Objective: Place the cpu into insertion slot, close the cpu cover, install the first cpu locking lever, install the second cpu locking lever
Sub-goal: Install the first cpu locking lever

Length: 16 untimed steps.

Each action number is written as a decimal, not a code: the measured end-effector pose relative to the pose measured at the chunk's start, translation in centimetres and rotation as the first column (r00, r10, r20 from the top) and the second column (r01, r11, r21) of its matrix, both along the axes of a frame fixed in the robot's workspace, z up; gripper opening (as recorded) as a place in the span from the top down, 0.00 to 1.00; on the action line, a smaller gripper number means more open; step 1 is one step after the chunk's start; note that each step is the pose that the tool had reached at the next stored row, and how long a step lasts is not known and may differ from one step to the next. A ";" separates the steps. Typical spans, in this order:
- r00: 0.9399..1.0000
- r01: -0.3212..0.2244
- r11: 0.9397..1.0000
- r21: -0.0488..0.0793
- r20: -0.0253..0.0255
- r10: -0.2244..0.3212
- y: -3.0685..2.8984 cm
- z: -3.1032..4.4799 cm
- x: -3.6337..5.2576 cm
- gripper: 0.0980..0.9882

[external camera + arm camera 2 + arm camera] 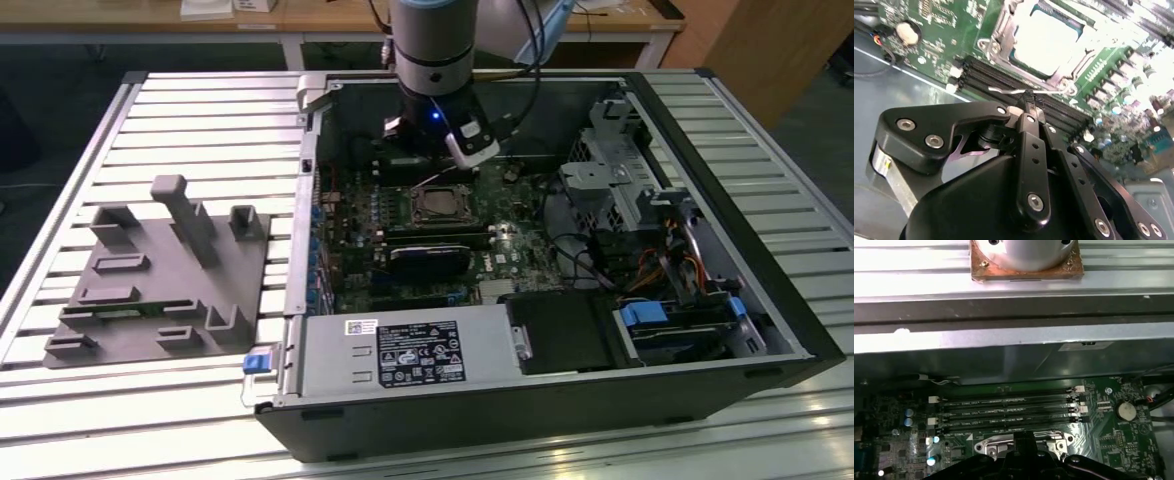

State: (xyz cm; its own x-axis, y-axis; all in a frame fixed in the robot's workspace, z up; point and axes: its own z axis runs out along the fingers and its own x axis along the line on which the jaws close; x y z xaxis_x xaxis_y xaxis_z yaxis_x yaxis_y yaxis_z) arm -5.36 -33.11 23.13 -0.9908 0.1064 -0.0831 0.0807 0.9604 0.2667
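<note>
Slatted metal table (200,110) takes up most of the exterior view. An open computer case (767,310) lies flat on it across the middle and the exterior view's right, with a grey fixture plate (147,290) parked beside it on the exterior view's left. Robot arm (434,40) drops in from the top middle of that frame, straight into the far half of the case. Inside is the green motherboard (521,250), and the gripper (1026,100) hangs low over it, fingers pinched together with no gap showing in the second wrist view. Black memory slots (1009,407) run in a row just beside the insertion slot (418,212), which sits near the centre of the exterior frame, right below the arm. The cpu cover (999,30) looks to be lying flat on the slot, and the cpu (1049,40) is seated in it, its face glaring white through the cover's window. Thin wire locking lever (1004,91) runs along the slot's edge on the memory-slot side. The fingertips are right at that wire, but can't tell if they're actually clamping it.
</note>
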 end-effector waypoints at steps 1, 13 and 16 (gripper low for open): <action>1.000 0.000 1.000 -0.003 0.006 0.000 0.00 -0.07 0.00 0.99; 0.997 0.079 0.997 -0.006 0.014 -0.078 0.13 -0.77 0.09 0.99; 0.996 0.088 0.996 -0.006 0.014 -0.088 0.37 -0.87 0.12 0.99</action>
State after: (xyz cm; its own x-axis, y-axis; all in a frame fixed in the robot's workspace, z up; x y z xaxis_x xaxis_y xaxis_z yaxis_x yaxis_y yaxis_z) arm -5.24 -32.73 22.26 -0.9764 0.1928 -0.0975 0.1617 0.9513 0.2625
